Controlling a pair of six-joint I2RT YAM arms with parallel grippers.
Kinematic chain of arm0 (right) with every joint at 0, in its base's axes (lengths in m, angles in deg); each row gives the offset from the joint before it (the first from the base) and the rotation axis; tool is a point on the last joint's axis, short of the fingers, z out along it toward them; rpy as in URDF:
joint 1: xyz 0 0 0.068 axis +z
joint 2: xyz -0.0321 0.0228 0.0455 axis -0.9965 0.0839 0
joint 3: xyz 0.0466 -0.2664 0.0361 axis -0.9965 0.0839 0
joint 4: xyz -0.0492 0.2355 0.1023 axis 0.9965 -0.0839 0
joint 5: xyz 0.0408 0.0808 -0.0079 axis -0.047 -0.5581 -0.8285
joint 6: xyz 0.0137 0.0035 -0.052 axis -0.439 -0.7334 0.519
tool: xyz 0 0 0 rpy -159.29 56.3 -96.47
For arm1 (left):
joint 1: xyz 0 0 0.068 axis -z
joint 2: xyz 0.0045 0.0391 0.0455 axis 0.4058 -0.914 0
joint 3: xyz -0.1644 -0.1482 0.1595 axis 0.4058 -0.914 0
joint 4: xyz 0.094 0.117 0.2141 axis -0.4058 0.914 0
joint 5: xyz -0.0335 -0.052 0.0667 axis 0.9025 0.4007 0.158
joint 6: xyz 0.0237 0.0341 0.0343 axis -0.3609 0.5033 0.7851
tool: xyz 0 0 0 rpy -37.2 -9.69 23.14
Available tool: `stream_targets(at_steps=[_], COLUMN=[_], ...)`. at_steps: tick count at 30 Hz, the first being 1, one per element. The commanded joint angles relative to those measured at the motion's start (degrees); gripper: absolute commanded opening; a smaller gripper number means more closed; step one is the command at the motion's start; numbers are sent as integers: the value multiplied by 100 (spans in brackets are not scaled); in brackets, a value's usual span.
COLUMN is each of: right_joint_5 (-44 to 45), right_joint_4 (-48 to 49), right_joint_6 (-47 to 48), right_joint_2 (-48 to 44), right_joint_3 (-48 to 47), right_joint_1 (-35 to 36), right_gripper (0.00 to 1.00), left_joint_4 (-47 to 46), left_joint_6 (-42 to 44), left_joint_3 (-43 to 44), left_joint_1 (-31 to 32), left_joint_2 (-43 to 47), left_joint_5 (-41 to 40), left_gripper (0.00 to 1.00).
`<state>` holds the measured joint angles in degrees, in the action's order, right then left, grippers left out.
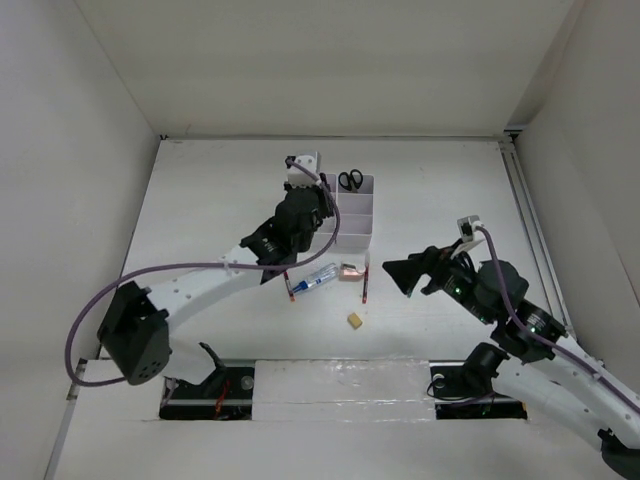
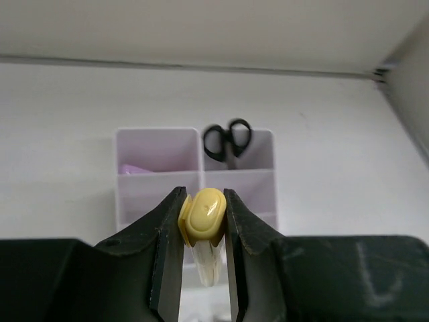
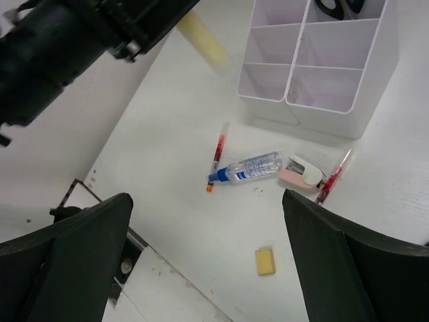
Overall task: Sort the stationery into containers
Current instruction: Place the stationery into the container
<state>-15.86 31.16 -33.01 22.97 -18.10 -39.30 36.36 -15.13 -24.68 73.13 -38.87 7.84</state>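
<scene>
Though half hidden between the fingers, clearly a yellow highlighter (image 2: 204,213), clamped in left gripper (image 2: 204,196), just beside organizer (image 2: 151,194). Seeing scissors (image 2: 226,139) in rear right compartment, blades hidden. Can't identify pink thing (image 2: 137,170) in rear left. Reading right gripper (image 3: 206,201) as spread apart over tabletop (image 3: 167,134), right of tube (image 3: 251,166) and eraser (image 3: 265,261).

PLACE: you face a robot lab test cell | SIGNS: plain white walls (image 1: 70,150) box your white table (image 1: 430,180) | cabled left arm (image 1: 190,284) and right arm (image 1: 578,358) bolted at its edge
</scene>
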Motion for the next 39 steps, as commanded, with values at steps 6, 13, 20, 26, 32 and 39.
stream_targets(at_steps=[6, 13, 20, 26, 32, 39], right_joint_5=[64, 11, 11, 12, 11, 11], right_joint_4=[-724, -874, -874, -821, -821, -768], right_joint_6=[25, 139, 297, 297, 297, 297], right_joint_2=[-385, -613, -666, -613, -613, -666], right_joint_3=[-27, -27, -80, -80, -27, -27], right_joint_1=[69, 122, 122, 122, 122, 122], right_gripper=[100, 100, 100, 100, 100, 100], left_joint_4=[-1033, -831, -637, -637, -496, -707], left_joint_6=[978, 1358, 1059, 997, 997, 865], left_joint_3=[1542, 2650, 2767, 2767, 2899, 2512], left_joint_1=[-875, -1024, -1175, -1175, -1175, -1175], left_joint_2=[-1552, -2748, -2970, -3085, -3287, -3181], left_joint_5=[-452, -259, -74, -74, -135, -135], left_gripper=[0, 0, 0, 0, 0, 6])
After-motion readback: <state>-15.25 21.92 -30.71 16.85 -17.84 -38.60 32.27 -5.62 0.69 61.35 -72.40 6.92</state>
